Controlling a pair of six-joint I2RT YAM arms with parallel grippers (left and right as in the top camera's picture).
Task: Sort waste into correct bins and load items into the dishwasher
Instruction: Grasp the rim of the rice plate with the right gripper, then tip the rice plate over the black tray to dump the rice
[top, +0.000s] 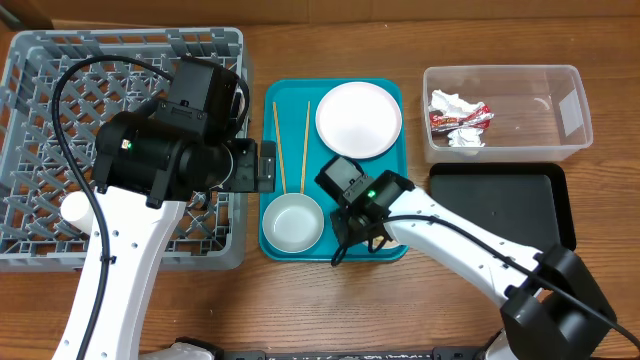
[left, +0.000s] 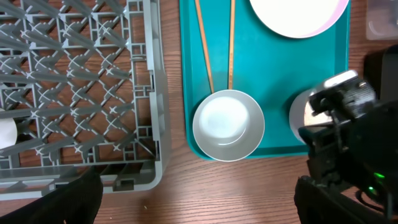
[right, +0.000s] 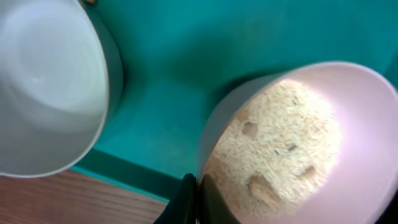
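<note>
The grey dish rack (top: 120, 55) fills the far-left corner of the wooden table (top: 330, 50), and a small white cup (top: 75, 210) lies inside it near its left wall. Just beside the rack's right wall, at the middle of the table, sits the teal tray (top: 392, 172). On it two wooden chopsticks (top: 292, 145) lie side by side, pointing from the far edge toward the near edge. A round white plate (top: 358, 118) is in the tray's far-right part, and a round white bowl (top: 293, 222) stands at its near-left corner, touching the near ends of the chopsticks. The right gripper (right: 196, 193) hangs over the tray's near-right part, its fingers pinched on the rim of a pale bowl (right: 367, 93), one finger outside the wall and one inside. This bowl holds a heap of pale rice scraps (right: 286, 137) and stands just beside the white bowl. The left gripper (left: 199, 180) hovers over the rack's right wall and the bare wood beside it, its fingers spread wide with nothing between them. At the far-right corner the clear plastic tub (top: 540, 100) contains the crumpled red-and-silver wrapper (top: 462, 118) and white tissue (top: 465, 140) in its left end. The flat black tray (top: 500, 200) lies just beside the tub, toward the near edge.
</note>
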